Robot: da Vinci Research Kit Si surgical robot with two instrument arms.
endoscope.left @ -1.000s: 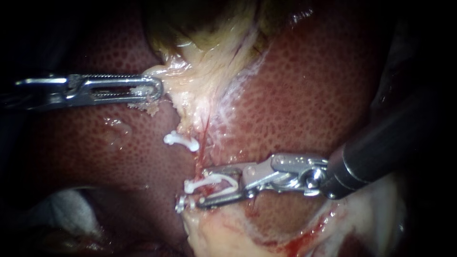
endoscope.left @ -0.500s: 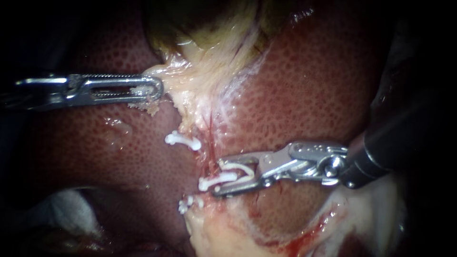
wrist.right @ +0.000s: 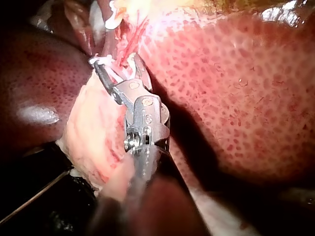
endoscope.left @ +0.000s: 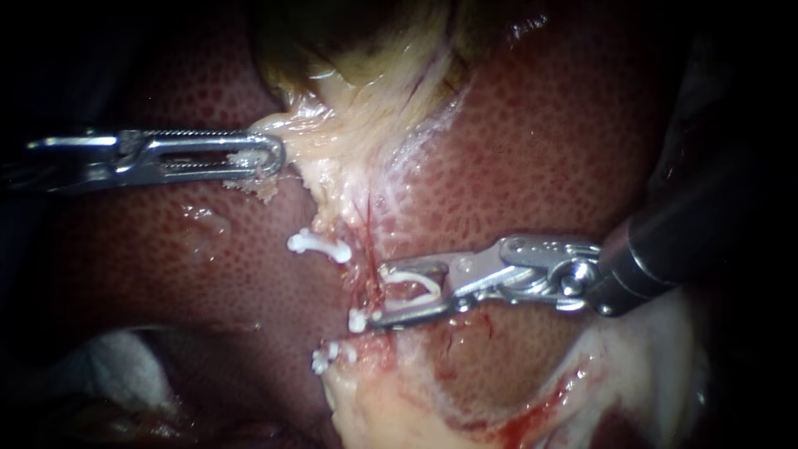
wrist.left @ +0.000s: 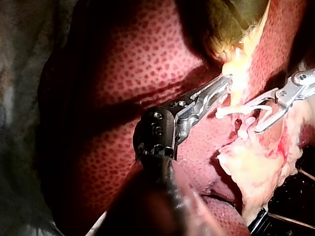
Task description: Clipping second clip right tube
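Observation:
My right instrument comes in from the right, its jaws apart and holding an open white clip. The clip's mouth faces a thin red tube that runs down from pale tissue below the gallbladder; I cannot tell whether it straddles the tube. A closed white clip sits just above it, and another closed clip lies below. My left instrument is shut on the edge of the pale tissue. In the right wrist view the clip lies between the jaws of the right instrument.
The liver surrounds the field on both sides. Pale, blood-streaked fatty tissue lies below the clips. White gauze shows at the lower left. In the left wrist view the right instrument stands just beyond the left instrument.
My right instrument has carried its open clip up and to the right, away from the lowest clip and closer to the upper one. The left instrument has not moved.

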